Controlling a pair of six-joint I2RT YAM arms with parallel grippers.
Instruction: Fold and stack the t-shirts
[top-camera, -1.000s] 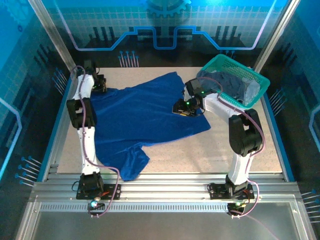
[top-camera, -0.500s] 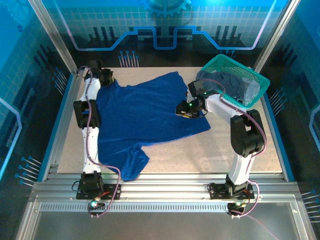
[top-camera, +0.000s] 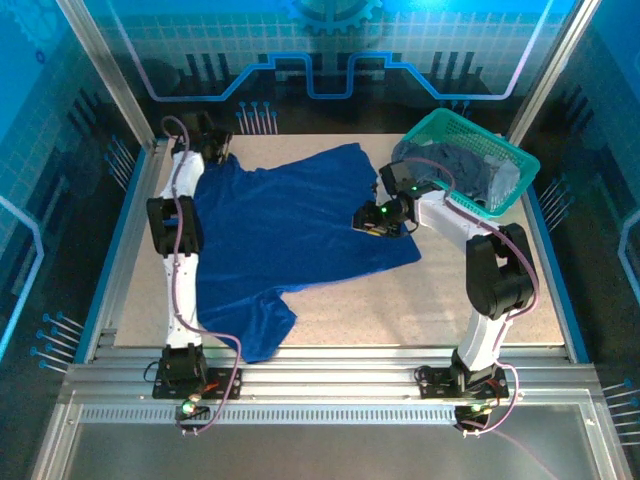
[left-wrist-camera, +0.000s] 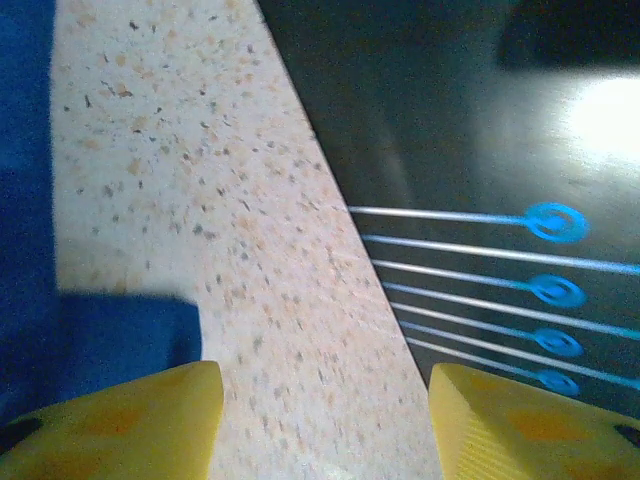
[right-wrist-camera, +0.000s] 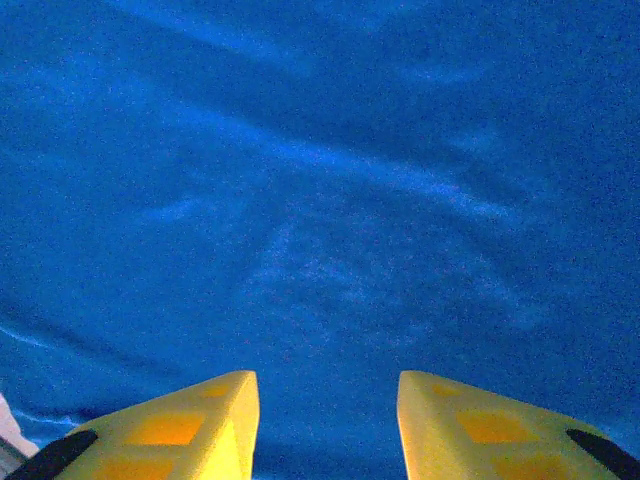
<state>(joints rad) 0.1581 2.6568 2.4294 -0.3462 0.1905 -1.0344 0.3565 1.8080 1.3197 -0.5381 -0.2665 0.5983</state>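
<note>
We see the royal blue t-shirt (top-camera: 290, 230) flat mid-table, its long axis running 7 to 1 o'clock. Left gripper (left-wrist-camera: 322, 382), at 11 o'clock, gapes empty over the table (left-wrist-camera: 200, 150). The right gripper (right-wrist-camera: 322, 385) stands part-open above the cloth, gripping nothing.

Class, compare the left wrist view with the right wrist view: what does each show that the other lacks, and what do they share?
Left wrist view, not the right: a broad stretch of speckled tabletop running to its edge, and a dark wall panel with glowing blue lines ending in rings. Right wrist view, not the left: soft creases and a faint paler patch across spread cloth. Both: the royal blue t-shirt, just a strip along the left in the left wrist view, and yellow fingers standing apart, on the left hand and the right hand.
</note>
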